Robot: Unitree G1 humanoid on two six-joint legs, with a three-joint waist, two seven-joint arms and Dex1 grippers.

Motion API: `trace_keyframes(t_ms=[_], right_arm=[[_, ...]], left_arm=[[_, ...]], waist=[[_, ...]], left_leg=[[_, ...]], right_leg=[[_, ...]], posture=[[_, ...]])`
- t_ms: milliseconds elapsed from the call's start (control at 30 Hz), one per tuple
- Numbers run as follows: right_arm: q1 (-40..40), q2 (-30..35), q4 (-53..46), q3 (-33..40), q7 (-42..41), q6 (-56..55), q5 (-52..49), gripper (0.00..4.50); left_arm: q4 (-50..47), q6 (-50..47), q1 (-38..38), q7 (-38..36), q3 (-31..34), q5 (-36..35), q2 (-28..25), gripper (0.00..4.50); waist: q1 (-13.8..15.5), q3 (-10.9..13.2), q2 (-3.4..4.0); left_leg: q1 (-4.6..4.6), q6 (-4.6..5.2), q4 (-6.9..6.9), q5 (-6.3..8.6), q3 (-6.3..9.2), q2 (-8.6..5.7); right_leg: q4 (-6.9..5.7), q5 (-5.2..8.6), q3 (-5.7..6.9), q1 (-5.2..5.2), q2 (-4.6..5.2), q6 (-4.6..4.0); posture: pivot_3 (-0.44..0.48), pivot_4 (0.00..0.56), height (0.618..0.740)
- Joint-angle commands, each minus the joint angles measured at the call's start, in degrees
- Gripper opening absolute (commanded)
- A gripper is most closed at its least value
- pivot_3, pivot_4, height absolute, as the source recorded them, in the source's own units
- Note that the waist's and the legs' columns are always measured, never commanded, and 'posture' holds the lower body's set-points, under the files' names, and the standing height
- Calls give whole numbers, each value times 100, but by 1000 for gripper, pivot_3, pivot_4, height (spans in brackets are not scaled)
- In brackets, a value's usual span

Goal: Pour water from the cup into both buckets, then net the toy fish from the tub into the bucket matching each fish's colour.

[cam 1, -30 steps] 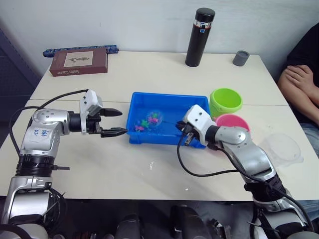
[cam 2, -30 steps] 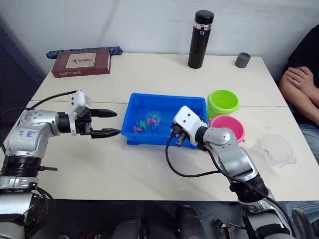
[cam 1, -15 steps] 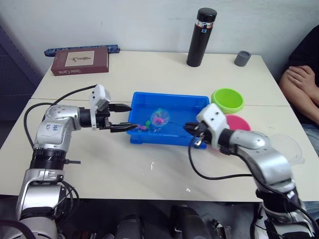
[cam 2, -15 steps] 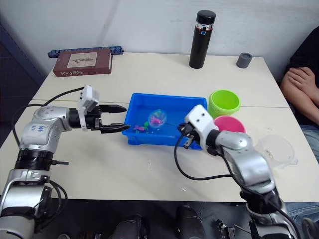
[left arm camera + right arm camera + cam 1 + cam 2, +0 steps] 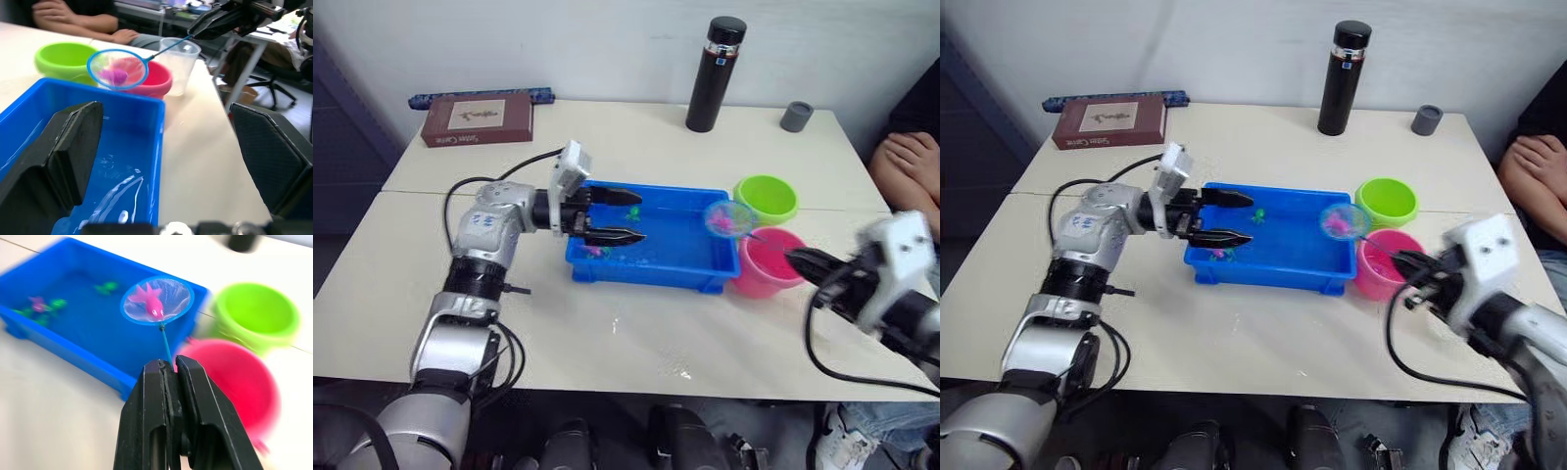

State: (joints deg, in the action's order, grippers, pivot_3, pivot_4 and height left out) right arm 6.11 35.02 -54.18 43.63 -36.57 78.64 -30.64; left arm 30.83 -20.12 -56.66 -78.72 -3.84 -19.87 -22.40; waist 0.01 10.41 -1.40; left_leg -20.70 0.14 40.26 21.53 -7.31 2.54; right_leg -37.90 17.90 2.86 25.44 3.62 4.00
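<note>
My right gripper [image 5: 795, 258] is shut on the net's thin wire handle. The net [image 5: 729, 219] hangs above the right end of the blue tub [image 5: 658, 276], close beside the pink bucket [image 5: 764, 269], and holds one pink toy fish [image 5: 150, 299]. The green bucket [image 5: 765, 198] stands just behind the pink one. My left gripper [image 5: 642, 217] is open, reaching in over the tub's left part. A few small pink and green fish [image 5: 598, 252] lie in the tub. The clear cup [image 5: 178, 63] stands on the table beyond the pink bucket.
A tall black flask [image 5: 715, 73] and a small grey cap [image 5: 796, 116] stand at the back of the table. A brown book [image 5: 477, 119] lies at the back left. A person's hands [image 5: 906, 157] rest at the right edge. Water drops [image 5: 616, 324] spot the table in front of the tub.
My right gripper has lifted the net, with a pink fish in it, out of the tub and drawn it right toward the pink bucket. My left gripper has moved right, over the tub.
</note>
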Motion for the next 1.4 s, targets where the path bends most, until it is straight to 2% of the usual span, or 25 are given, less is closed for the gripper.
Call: trace_keyframes(t_ms=[33,100,167,267,367,467,600,767,867,1233,1400], right_arm=[[-666,321,-547,758,-100,-304,74,0],[-1146,488,-579,829,-86,-732,245,0],[-1922,792,-581,589,-47,-1743,822,0],[-2957,1301,-544,31,111,-3391,2217,0],[-4050,1982,-3,-408,403,-5761,4447,0],[-4553,2324,543,-424,687,-7385,5896,0],[-4494,2246,964,-368,811,-8309,6553,0],[-4207,2079,1397,-145,745,-8838,6743,0],[-4194,2050,1404,-400,598,-9305,6802,0],[-3264,1909,1799,-315,443,-9421,6926,0],[-3462,1812,1758,-544,149,-9753,6888,0]], left_arm=[[495,379,-336,-236,-73,73,198,4461],[731,517,-462,-306,-86,101,299,4461],[943,653,-573,-380,-93,131,406,4461],[1180,806,-672,-422,-79,192,492,4461],[1329,906,-734,-460,-48,229,507,4461],[1387,938,-770,-456,-15,238,501,4461],[1345,918,-750,-448,11,229,458,4461],[1310,905,-715,-389,51,230,404,4461],[1272,883,-695,-370,52,221,397,4461],[1378,930,-774,-304,84,244,400,4461],[1396,954,-781,-278,103,257,409,4461]], waist=[[7,0,0],[-1,0,0],[-9,0,0],[-12,0,0],[-27,0,1],[-18,0,-4],[-10,1,-6],[-19,1,-6],[-19,1,-6],[-22,1,-5],[-12,1,-5]], left_leg=[[1,0,-1,0,0,-3],[2,0,-1,0,-2,-2],[6,0,-3,0,-5,-4],[17,-2,-16,-2,-7,-17],[28,-5,-18,-3,-22,-16],[32,-10,-17,-6,-26,-13],[31,-13,-16,-7,-26,-10],[32,-14,-15,-8,-26,-8],[36,-14,-14,-8,-29,-7],[39,-16,-12,-8,-32,-4],[40,-16,-14,-8,-31,-1]], right_leg=[[-1,0,-1,0,1,0],[1,0,-3,0,-3,0],[4,0,-6,0,-4,0],[20,2,-14,-4,-1,4],[18,2,-26,-4,-2,5],[18,3,-29,-5,-4,6],[19,3,-28,-5,-5,7],[19,3,-26,-6,-7,7],[16,4,-29,-7,-8,7],[14,4,-32,-9,-9,6],[12,4,-30,-9,-13,5]], posture=[[0,150,740],[0,150,740],[0,150,740],[0,150,740],[0,150,740],[0,150,740],[0,150,740],[0,150,740],[0,150,740],[0,150,740],[0,150,740]])
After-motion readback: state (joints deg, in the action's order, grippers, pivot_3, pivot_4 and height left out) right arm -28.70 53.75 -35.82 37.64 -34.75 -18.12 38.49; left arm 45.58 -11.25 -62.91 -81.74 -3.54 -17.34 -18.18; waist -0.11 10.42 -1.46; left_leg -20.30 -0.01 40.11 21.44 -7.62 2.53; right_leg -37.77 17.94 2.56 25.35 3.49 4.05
